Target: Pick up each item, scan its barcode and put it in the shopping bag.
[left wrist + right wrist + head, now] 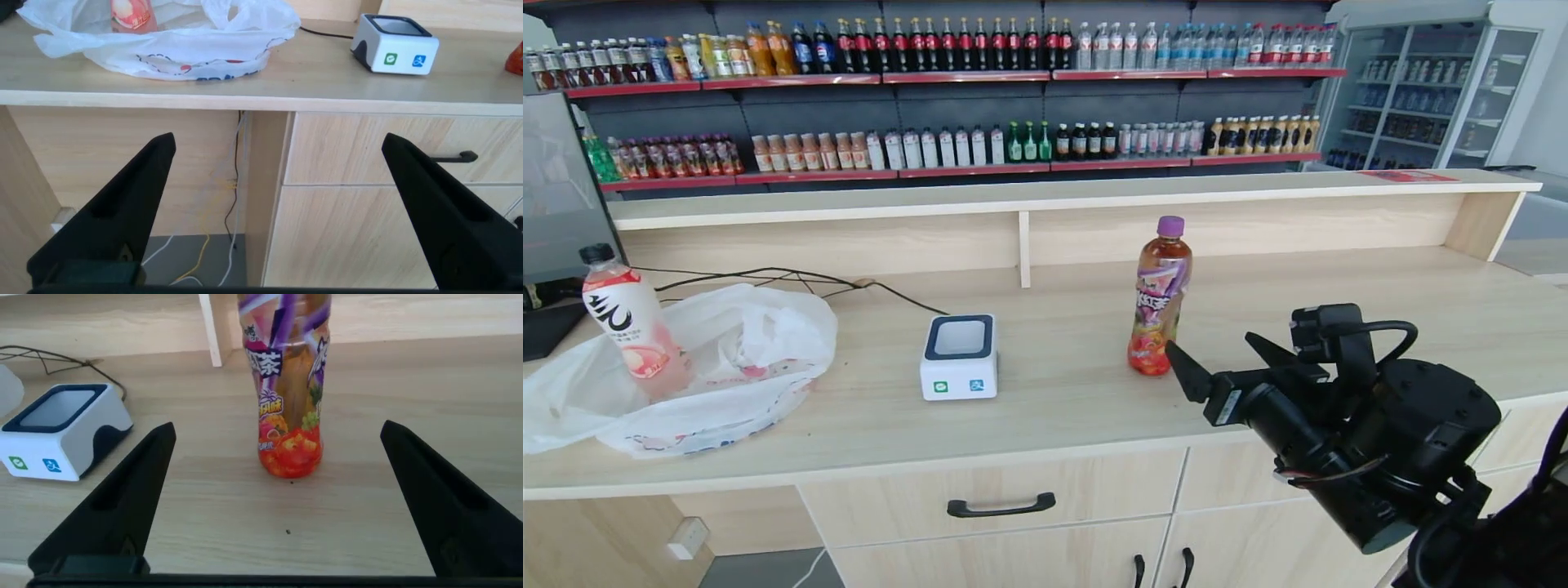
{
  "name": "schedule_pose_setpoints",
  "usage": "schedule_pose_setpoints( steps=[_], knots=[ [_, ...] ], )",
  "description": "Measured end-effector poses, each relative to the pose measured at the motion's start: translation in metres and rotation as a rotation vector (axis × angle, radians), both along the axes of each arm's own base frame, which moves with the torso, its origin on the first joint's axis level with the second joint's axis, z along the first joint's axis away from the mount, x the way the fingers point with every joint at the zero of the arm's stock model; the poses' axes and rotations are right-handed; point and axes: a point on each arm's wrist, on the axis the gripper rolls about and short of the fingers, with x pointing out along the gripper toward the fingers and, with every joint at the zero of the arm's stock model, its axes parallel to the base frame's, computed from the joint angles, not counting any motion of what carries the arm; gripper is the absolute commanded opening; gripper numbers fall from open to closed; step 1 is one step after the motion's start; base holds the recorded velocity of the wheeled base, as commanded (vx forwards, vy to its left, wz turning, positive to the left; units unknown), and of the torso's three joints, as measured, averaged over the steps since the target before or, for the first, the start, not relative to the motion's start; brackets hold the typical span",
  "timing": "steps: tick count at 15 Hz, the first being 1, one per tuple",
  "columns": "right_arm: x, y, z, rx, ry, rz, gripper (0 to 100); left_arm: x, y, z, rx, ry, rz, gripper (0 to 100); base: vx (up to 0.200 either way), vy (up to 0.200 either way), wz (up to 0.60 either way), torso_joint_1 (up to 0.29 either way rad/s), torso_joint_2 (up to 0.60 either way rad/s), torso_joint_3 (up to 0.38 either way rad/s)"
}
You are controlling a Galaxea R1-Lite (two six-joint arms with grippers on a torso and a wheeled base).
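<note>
A purple-capped bottle (1161, 302) with orange-and-purple label, a black-capped pink-and-white bottle (629, 327), a white shopping bag (760, 339) with red print, a white, dark-topped scanner (960, 359); pale wood-grain table (1078, 408).

Bottles on the counter (1062, 400): two are standing, a purple-capped bottle (1160, 298) and a pink bottle (629, 322).
Plastic bag (760, 343): one is lying on the counter.
Scanner (960, 357): one is sitting on the counter.
Grippers: two are showing, the left gripper (278, 140) and the right gripper (276, 426).
Drawer handles (1001, 506): three are showing.
Shelf rows (964, 77): two are running behind the counter, their bottles too many to count.
</note>
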Motion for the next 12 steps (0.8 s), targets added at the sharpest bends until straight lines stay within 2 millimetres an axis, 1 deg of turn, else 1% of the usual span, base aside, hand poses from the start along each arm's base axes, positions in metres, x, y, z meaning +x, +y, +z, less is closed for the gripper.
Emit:
schedule_pose_setpoints(
  steps=[2,5,12],
  knots=[
    [0.005,0.003,0.0,0.004,-0.007,0.0,100,0.0,0.0,0.0,0.001,0.0,0.0,100,0.0,0.0,0.0,0.0,0.0,0.0],
    [0.018,0.018,-0.002,0.016,-0.024,0.021,100,0.0,0.0,0.0,0.0,0.0,0.0,100,0.0,0.0,0.0,0.0,0.0,0.0],
    [0.053,0.041,-0.022,0.003,-0.032,0.025,100,0.0,0.0,0.0,0.001,0.0,0.0,100,0.0,0.0,0.0,0.0,0.0,0.0]
  ],
)
